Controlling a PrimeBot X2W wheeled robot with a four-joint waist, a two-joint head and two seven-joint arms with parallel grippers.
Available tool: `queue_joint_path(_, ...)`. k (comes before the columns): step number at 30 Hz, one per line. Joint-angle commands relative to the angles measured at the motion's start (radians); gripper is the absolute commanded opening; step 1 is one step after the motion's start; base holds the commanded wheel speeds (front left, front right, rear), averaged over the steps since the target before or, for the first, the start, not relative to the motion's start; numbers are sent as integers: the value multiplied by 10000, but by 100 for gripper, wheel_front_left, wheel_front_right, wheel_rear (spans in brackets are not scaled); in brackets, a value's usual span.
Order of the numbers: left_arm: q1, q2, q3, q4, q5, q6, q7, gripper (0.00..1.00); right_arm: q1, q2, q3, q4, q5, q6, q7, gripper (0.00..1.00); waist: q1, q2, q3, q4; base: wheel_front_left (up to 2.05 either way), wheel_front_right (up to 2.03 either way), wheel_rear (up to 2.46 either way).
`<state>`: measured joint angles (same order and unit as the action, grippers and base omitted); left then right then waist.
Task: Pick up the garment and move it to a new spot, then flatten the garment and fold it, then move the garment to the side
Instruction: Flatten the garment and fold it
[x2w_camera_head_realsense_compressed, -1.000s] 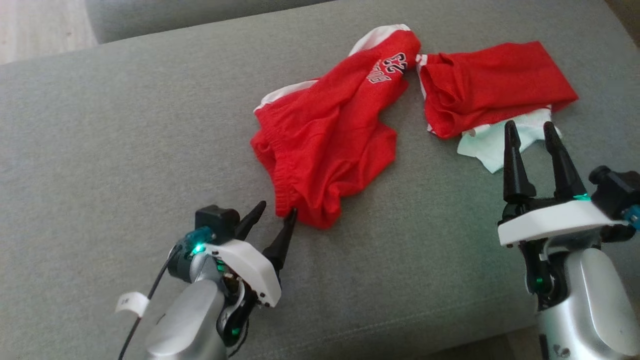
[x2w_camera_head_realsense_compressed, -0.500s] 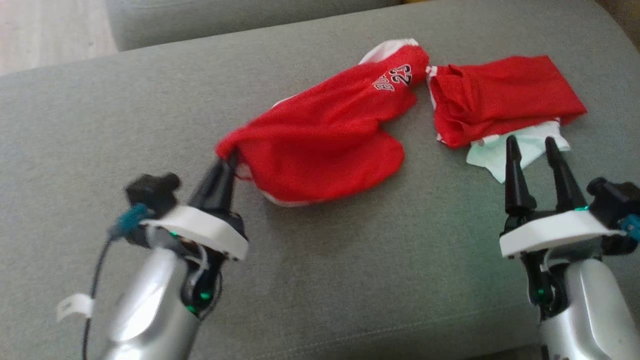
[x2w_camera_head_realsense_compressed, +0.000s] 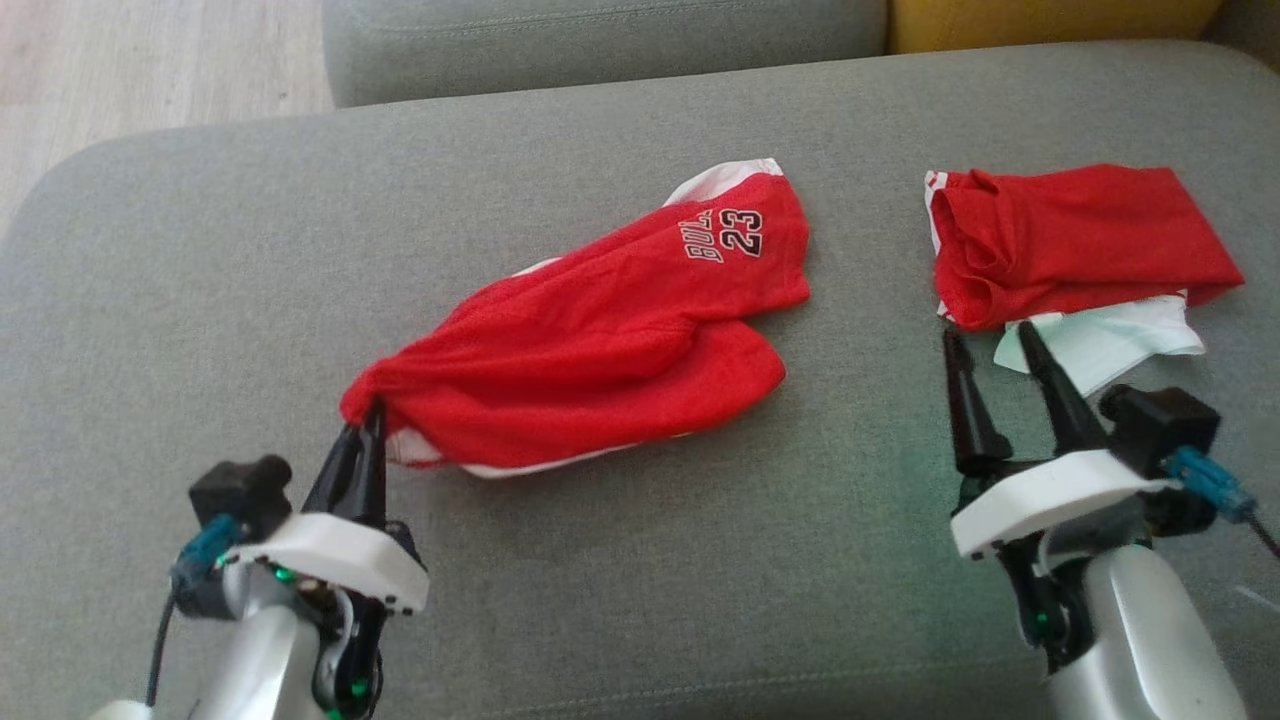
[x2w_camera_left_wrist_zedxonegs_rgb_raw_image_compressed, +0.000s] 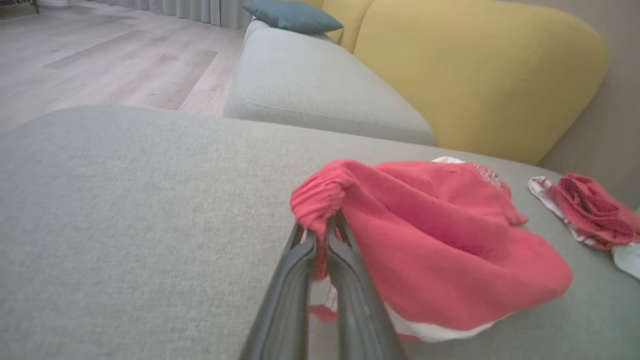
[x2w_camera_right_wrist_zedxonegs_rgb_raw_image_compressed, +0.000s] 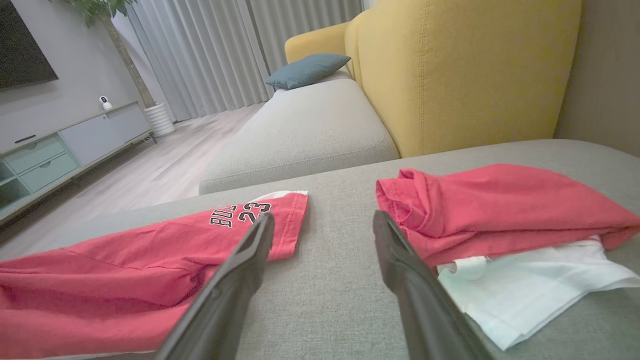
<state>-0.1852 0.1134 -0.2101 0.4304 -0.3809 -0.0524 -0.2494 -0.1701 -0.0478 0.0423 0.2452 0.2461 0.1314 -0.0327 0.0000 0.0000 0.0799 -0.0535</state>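
Note:
The garment (x2w_camera_head_realsense_compressed: 600, 330) is a pair of red shorts with white trim and "BULLS 23" print, stretched across the grey cushion (x2w_camera_head_realsense_compressed: 200, 280). My left gripper (x2w_camera_head_realsense_compressed: 365, 430) is shut on its elastic waistband at the near left end; the left wrist view shows the bunched waistband (x2w_camera_left_wrist_zedxonegs_rgb_raw_image_compressed: 320, 197) pinched between the fingers (x2w_camera_left_wrist_zedxonegs_rgb_raw_image_compressed: 300, 280). In the right wrist view the garment (x2w_camera_right_wrist_zedxonegs_rgb_raw_image_compressed: 140, 260) lies low and left of my fingers. My right gripper (x2w_camera_head_realsense_compressed: 990, 345) stands open at the lower right, holding nothing, its tips just short of the folded clothes.
A folded red garment (x2w_camera_head_realsense_compressed: 1080, 240) lies on a folded white one (x2w_camera_head_realsense_compressed: 1110, 345) at the right of the cushion. Behind stand a second grey cushion (x2w_camera_head_realsense_compressed: 600, 40) and a yellow sofa back (x2w_camera_right_wrist_zedxonegs_rgb_raw_image_compressed: 450, 70). Wooden floor (x2w_camera_head_realsense_compressed: 120, 80) shows at the far left.
My left gripper closed on the waistband and pulled the shorts left and toward me, stretching them out and away from the folded pile. The head camera also shifted. The right gripper stayed open.

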Motion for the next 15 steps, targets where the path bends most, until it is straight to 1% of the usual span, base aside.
queue_joint_path(1,-271,131,417,-122,100,35,-123,11,-146,-24,330,-292,-45,-7,45,100,0,0,16,14,0,0,0)
queue_joint_path(2,-268,104,423,102,136,52,-123,49,-137,-24,396,-283,-39,-7,78,100,0,0,27,29,0,0,0)
queue_joint_path(3,-295,80,427,277,186,70,-123,100,-129,-24,436,-274,-38,-7,97,100,0,0,41,49,0,0,0)
queue_joint_path(6,-430,-18,509,538,334,147,-123,100,-107,-24,459,-211,-57,-7,119,100,0,0,66,166,0,0,0)
queue_joint_path(9,-523,-139,715,417,426,197,-123,100,-77,-24,514,-122,-15,-7,141,100,0,0,39,372,0,0,0)
queue_joint_path(10,-524,-233,871,163,461,185,-123,100,-63,-24,582,-29,82,-7,187,100,0,0,10,562,0,0,0)
queue_joint_path(15,-336,-436,1052,-632,585,34,-123,100,-165,-24,831,466,367,-7,502,100,0,0,-23,1180,0,0,0)
